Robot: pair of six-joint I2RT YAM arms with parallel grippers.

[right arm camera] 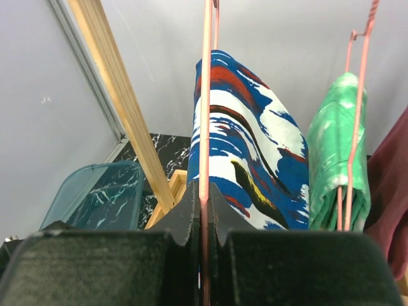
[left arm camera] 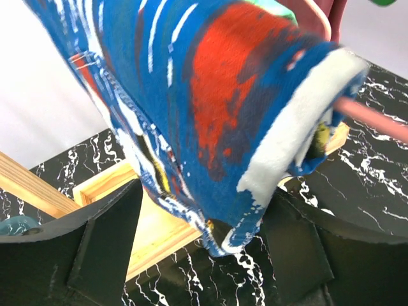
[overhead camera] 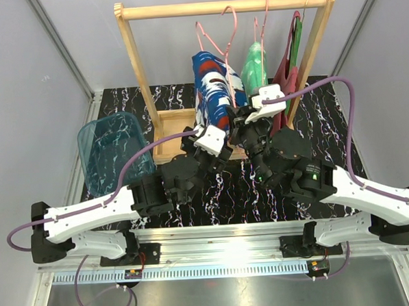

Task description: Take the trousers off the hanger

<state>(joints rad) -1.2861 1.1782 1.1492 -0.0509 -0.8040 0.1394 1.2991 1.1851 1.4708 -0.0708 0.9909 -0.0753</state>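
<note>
Left gripper is spread wide around blue trousers; pink hanger is clamped by right gripper. Teal bin, nine o'clock: contents unclear.

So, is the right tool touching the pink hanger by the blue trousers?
Touching. In the right wrist view the right tool is shut on the pink hanger, its wire clamped inside with no gap.

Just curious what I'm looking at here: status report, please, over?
Left gripper open, straddling lower end of blue trousers. Right gripper shut on pink hanger. Trousers not yet off. Green trousers hang close beside.
</note>
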